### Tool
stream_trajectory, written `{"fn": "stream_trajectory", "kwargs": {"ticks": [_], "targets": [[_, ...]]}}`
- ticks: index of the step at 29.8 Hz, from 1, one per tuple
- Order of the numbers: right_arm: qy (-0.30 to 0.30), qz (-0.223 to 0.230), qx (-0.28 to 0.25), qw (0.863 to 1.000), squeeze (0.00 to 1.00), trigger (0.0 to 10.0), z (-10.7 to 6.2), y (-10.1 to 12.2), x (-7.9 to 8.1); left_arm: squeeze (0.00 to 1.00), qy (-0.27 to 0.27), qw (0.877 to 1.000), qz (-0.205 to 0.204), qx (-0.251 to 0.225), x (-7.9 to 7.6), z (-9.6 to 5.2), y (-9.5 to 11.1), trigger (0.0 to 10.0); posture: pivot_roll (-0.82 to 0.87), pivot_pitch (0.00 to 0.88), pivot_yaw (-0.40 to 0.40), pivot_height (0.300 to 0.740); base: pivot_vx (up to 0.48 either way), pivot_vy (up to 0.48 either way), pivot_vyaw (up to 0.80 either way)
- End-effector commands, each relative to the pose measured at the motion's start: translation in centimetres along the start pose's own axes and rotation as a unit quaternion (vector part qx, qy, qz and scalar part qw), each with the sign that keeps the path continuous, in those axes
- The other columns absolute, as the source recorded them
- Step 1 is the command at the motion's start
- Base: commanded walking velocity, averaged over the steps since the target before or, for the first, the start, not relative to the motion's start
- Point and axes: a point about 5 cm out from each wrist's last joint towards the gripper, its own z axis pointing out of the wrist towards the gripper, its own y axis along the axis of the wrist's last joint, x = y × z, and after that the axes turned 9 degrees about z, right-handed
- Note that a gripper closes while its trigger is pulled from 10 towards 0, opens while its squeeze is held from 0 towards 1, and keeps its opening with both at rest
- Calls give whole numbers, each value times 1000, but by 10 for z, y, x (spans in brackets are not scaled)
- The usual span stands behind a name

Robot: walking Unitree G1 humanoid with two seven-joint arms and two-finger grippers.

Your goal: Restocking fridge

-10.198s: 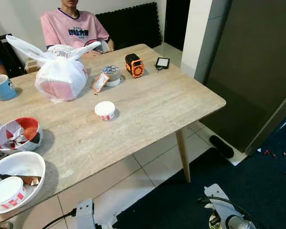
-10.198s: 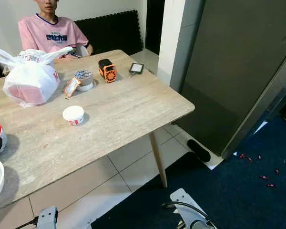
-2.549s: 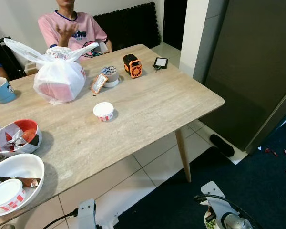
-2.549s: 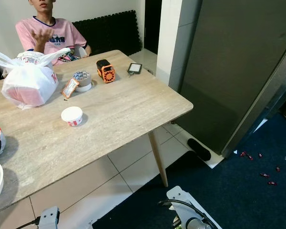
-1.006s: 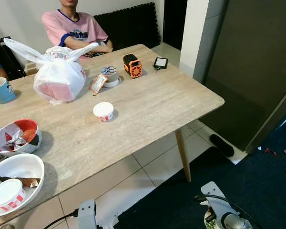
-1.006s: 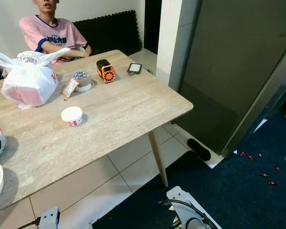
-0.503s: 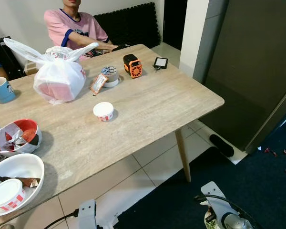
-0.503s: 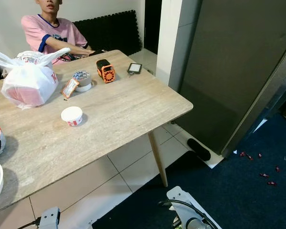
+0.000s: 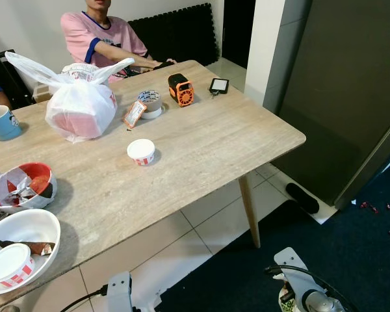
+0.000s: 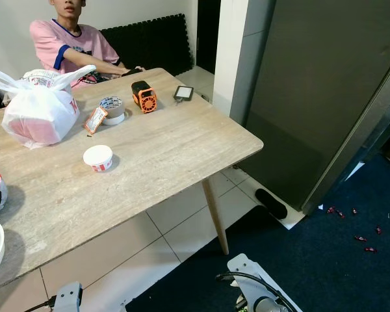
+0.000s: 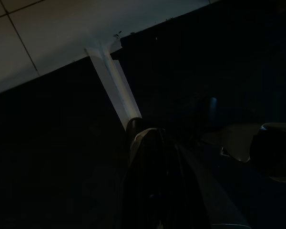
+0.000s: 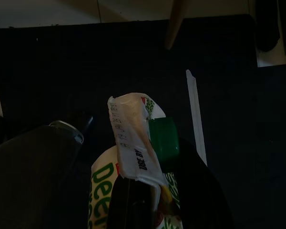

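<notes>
Right end effector (image 12: pixel 148 200) is clamped on a green-capped carton (image 12: pixel 138 143), carried low for stocking the fridge (image 10: pixel 325 97) beside the tabletop (image 10: pixel 182 149); left end effector's opening can't be judged

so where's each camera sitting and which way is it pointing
Left eye: on the head, looking forward and down at the table, person and dark fridge; both silver arms poke in at the bottom.
Right eye: same head, same scene; shares the small cup with the left eye.
Left wrist: on the left arm, facing the dark rug; left gripper.
Right wrist: on the right arm, facing the floor; right gripper holds a carton.
</notes>
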Motion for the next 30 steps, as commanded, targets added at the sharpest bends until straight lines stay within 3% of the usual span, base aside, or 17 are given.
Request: {"fn": "stream_trajectory", "kwargs": {"ticks": [1,30], "targets": [[-2,3,-5,1000,0,10000,0,2,-2,0,-2,1000,-4,7,-3,0,-4,10000,-16,0,7,740,0,0,0],[1,7,-4,1000,0,10000,0,1,0,0,-3,1000,-7,7,-4,0,-4,10000,-13,0,11,740,0,0,0]]}}
